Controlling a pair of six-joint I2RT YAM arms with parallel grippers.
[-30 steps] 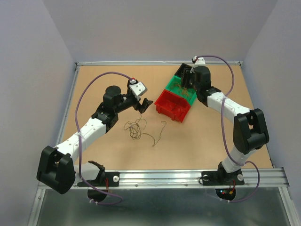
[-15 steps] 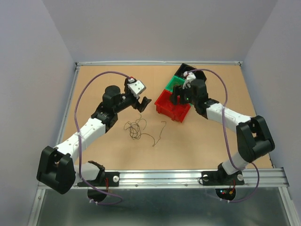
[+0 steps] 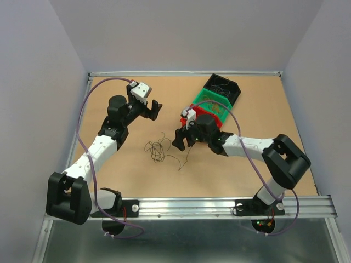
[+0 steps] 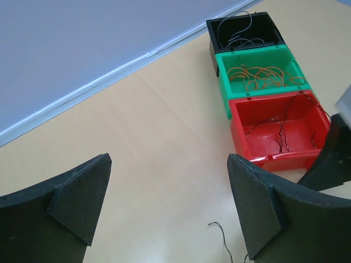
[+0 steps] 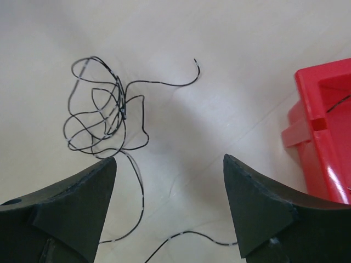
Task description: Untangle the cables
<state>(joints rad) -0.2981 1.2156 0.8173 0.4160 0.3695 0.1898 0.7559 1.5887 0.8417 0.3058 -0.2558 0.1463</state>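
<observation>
A tangle of thin dark cables (image 3: 158, 148) lies on the wooden table, with a loose strand (image 3: 186, 156) curling to its right. My right gripper (image 3: 181, 139) hovers open just right of the tangle; in its wrist view the knot (image 5: 122, 104) lies ahead of the left finger and a strand (image 5: 192, 234) runs under the gripper (image 5: 170, 203). My left gripper (image 3: 151, 109) is open and empty, raised beyond the tangle; in its view only one cable end (image 4: 222, 233) shows between the fingers. Orange cables (image 4: 263, 76) fill the green bin.
Three bins stand in a row at the back right: black (image 3: 239, 87), green (image 3: 200, 98) and red (image 3: 215, 120), the red one partly under my right arm. Light grey wires lie in the black bin (image 4: 211, 49) and dark wires in the red bin (image 4: 274, 161). A metal rail edges the table.
My right gripper left the green bin, passed the red one and came down left beside the tangle, opening as it went. My left gripper drew back and up, away from the tangle.
</observation>
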